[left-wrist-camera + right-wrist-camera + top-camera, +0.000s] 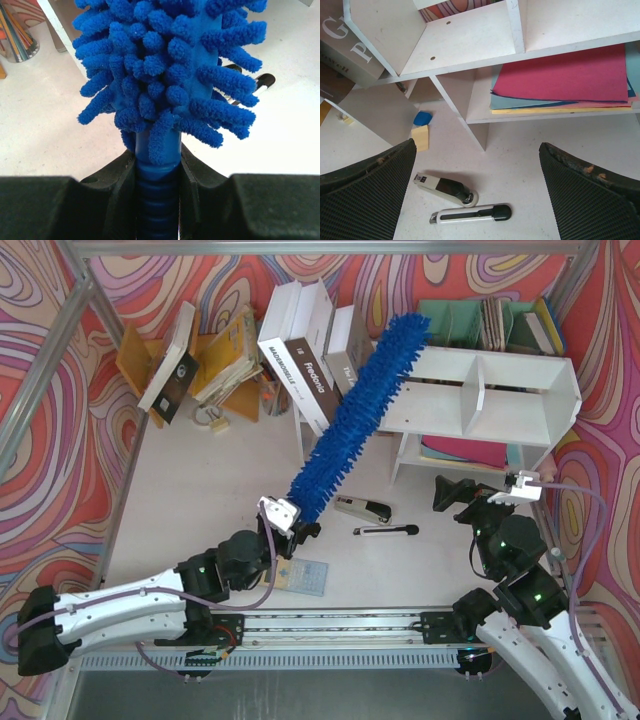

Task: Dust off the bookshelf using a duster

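Duster (365, 400) sits clamped in my left jaws, its tip over the left end of the bookshelf (500, 356); right jaws wide.

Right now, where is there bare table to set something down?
Widest bare table lies left of the duster, in front of the yellow rack. A smaller patch: between the cutter and the near edge. Crowded around the books and stapler.

One blue duster (365, 410), one white bookshelf (520, 400), one stapler (363, 509), one utility knife (386, 531), two robot arms (120, 605) (540, 630).
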Action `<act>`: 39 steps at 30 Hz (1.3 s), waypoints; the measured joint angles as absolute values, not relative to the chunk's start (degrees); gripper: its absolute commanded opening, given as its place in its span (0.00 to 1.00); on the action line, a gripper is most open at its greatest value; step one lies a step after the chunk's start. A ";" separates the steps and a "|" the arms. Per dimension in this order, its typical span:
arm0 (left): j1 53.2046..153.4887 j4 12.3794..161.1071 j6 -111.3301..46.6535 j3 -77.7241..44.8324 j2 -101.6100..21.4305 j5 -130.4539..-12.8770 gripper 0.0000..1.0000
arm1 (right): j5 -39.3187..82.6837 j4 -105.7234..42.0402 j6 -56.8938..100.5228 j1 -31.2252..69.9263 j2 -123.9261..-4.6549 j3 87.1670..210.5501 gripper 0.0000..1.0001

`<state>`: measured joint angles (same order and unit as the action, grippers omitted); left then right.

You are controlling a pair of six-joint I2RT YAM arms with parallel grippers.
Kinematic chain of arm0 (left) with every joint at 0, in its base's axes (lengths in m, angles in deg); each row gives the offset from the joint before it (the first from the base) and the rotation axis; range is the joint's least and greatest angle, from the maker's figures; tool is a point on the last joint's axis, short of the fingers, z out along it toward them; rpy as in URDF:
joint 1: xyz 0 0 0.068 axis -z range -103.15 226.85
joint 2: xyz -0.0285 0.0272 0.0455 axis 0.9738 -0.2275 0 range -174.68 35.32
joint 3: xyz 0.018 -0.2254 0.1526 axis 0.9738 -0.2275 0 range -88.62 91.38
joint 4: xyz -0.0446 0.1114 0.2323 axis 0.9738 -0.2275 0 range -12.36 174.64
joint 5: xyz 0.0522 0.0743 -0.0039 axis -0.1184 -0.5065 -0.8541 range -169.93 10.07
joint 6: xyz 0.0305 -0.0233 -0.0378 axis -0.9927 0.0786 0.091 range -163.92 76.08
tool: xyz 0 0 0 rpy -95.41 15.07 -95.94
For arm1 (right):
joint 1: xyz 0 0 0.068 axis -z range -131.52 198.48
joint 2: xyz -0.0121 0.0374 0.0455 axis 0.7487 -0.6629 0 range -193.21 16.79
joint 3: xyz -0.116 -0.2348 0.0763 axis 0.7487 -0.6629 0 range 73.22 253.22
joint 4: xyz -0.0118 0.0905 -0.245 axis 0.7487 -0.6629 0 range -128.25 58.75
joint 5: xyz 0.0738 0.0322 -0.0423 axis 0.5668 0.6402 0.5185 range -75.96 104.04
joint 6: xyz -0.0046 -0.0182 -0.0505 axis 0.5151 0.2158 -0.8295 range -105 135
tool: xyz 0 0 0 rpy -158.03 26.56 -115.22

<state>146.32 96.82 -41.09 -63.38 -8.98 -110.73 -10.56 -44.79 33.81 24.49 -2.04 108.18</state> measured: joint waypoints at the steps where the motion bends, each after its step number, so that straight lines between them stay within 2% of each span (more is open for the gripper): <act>1: 146.32 96.30 -41.13 -62.75 -9.09 -110.62 0.00 | -10.56 -44.79 33.81 24.49 -2.04 108.18 0.99; 12: 146.25 93.76 -42.97 -51.58 -6.22 -108.88 0.00 | -11.00 -44.81 33.65 24.49 -2.06 108.18 0.99; 22: 146.21 98.11 -45.44 -57.09 1.01 -115.54 0.00 | -11.00 -44.79 33.61 24.49 -2.83 108.18 0.99; 29: 146.19 102.92 -45.87 -61.63 0.57 -120.05 0.00 | -11.00 -44.81 33.61 24.49 -3.22 108.18 0.99; 39: 146.17 105.74 -44.96 -61.87 -2.62 -120.24 0.00 | -11.00 -44.81 33.63 24.49 -3.22 108.18 0.99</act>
